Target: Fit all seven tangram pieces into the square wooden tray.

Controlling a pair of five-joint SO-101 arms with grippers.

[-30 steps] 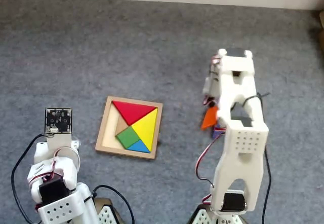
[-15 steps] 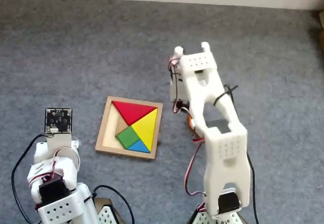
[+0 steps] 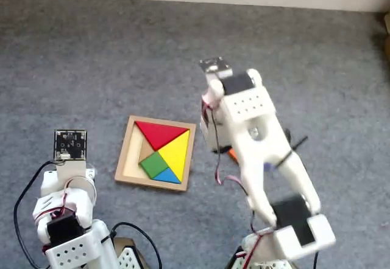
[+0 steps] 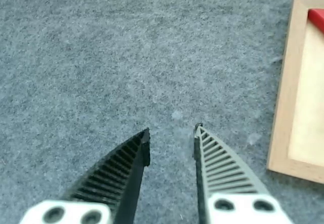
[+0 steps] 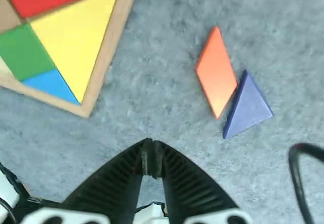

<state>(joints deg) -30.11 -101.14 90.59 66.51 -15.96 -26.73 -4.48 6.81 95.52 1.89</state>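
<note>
Square wooden tray [image 3: 125, 153] lies on grey carpet [image 3: 91, 56], left of centre in the high view, turned slightly off square. Five pieces sit in it: red triangle [image 3: 159, 132] along the upper edge, yellow triangle [image 3: 175, 153] against the right-hand edge, green square [image 3: 153, 164] below the red, brown triangle between them, small blue triangle [image 3: 167, 174] at the lower edge, touching green and yellow. Bare wood shows along the tray's left part. Left arm [image 3: 64, 202] sits at lower left of the high view, well apart from the tray's lower left corner. Left gripper [image 4: 172, 133] is released: the two ribbed fingers are spread with a clear gap, nothing between them, carpet beneath. Its wrist view takes in the tray's frame [image 4: 283, 82] to one side, with a corner of the red triangle [image 4: 318, 19] just inside. Right arm [image 3: 256, 135] stretches from lower right of the high view up toward centre, just right of the tray. Right gripper [image 5: 152, 158] is clenched, tips meeting, holding nothing, hanging over carpet near the tray's corner [image 5: 104, 77]. Two pieces lie loose on the carpet outside the tray: orange parallelogram [image 5: 216, 72] and purple triangle [image 5: 248, 106], edge to edge, touching or nearly so. In the high view a sliver of orange [image 3: 232, 153] peeks out from under the right arm, right of the tray.
</note>
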